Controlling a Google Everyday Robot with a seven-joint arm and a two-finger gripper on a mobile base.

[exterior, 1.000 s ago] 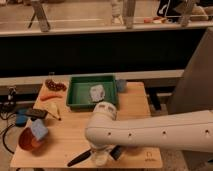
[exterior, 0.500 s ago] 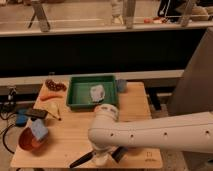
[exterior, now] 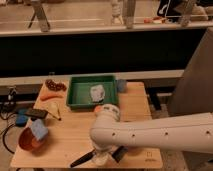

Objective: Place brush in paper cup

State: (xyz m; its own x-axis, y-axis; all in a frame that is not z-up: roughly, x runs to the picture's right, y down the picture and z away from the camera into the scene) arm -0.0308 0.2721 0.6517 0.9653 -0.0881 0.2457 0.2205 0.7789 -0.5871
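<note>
The brush (exterior: pixel 82 160) is a thin black stick held in my gripper above the wooden table (exterior: pixel 70 135) near its front edge, pointing down-left. My gripper (exterior: pixel 102 156) is at the end of the white arm (exterior: pixel 155 132), low over the table at the brush's right end. The arm hides how the gripper meets the brush. The paper cup (exterior: pixel 97 92) is small and white, and sits inside the green tray (exterior: pixel 80 100) at the back of the table, well behind the gripper.
An orange bowl (exterior: pixel 27 142) holding a blue sponge (exterior: pixel 39 130) stands at the front left. A black flat device (exterior: pixel 36 114), a yellow item (exterior: pixel 56 112), an orange item (exterior: pixel 50 96) and a dark red cluster (exterior: pixel 55 85) lie on the left. A small bluish cup (exterior: pixel 121 85) stands right of the tray.
The arm's end has dropped a little toward the table at the brush's right end. The brush is in nearly the same place. Nothing else has moved.
</note>
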